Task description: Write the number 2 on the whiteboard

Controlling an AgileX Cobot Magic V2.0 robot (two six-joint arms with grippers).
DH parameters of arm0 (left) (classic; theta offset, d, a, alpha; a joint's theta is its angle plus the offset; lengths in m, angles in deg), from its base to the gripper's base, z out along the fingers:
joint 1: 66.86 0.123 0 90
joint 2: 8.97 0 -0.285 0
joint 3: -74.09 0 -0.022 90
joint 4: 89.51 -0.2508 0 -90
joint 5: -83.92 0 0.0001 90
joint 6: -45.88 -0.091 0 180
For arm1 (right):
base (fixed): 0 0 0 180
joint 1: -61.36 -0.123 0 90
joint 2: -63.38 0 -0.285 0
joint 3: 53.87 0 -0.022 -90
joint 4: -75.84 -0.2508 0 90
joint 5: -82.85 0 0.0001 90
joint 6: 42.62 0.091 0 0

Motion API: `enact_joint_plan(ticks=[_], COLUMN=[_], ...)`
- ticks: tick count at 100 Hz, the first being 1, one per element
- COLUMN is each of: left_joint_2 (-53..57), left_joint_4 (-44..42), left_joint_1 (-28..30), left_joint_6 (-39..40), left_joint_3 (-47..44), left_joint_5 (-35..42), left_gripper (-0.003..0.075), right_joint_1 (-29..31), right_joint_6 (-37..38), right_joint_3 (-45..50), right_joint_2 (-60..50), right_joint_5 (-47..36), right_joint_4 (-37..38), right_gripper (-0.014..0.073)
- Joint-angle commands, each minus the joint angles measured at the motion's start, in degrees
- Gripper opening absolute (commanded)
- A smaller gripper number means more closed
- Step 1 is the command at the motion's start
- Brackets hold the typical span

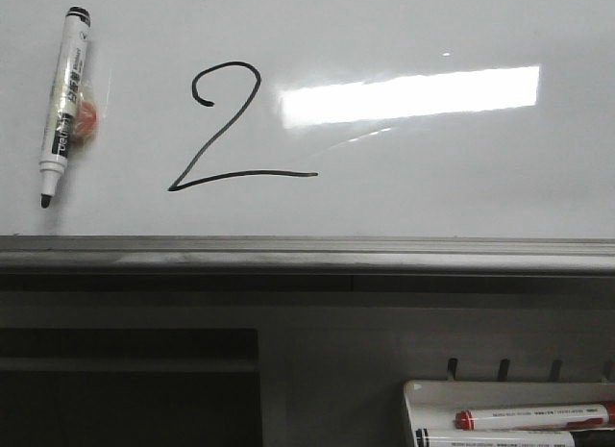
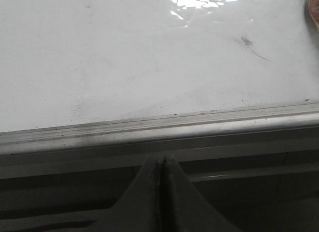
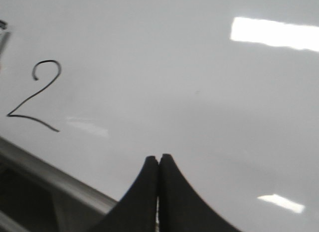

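So when you looked at the front cam, the number 2 was already on the whiteboard, left of center, w/ a bright glare strip just to its right. A black-capped marker sat on the board further left, tip down, w/ a small red thing right beside it. Below the grey ledge there was a white tray holding a red-capped marker and another one under it.

Your left gripper was clenched, fingers pressed together w/ nothing between them, in front of the ledge. Right gripper same deal: closed tight, empty, over bare board, well apart from the 2.
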Motion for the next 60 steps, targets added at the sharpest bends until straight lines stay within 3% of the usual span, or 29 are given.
enact_joint_plan(ticks=[1, 21, 33, 46, 49, 60], left_joint_2=[1.5, 1.5, 1.5, 1.5, 1.5, 1.5], left_joint_4=[-0.1, -0.1, -0.1, -0.1, -0.1, -0.1], left_joint_1=[0.0, 0.0, 0.0, 0.0, 0.0, 0.0], left_joint_6=[0.0, 0.0, 0.0, 0.0, 0.0, 0.0], left_joint_3=[-0.6, -0.6, -0.6, -0.6, -0.6, -0.6], left_joint_5=[3.2, 3.2, 3.2, 3.3, 3.3, 3.3], left_gripper=[-0.002, -0.002, -0.002, -0.002, -0.002, -0.002], right_joint_1=[4.2, 11.8, 14.6, 17.3, 18.0, 19.6], right_joint_6=[2.5, 3.3, 3.4, 3.8, 3.8, 3.8], right_joint_3=[2.2, 13.7, 20.9, 26.8, 26.6, 26.7], right_joint_2=[-2.6, -13.5, -19.2, -22.8, -22.8, -22.8], right_joint_5=[-9.0, -20.0, -22.3, -23.2, -18.7, -13.9], right_joint_4=[2.4, 2.7, 2.7, -0.6, -1.2, -1.1], right_gripper=[-0.0071, -0.0071, -0.0071, -0.0071, -0.0071, -0.0071])
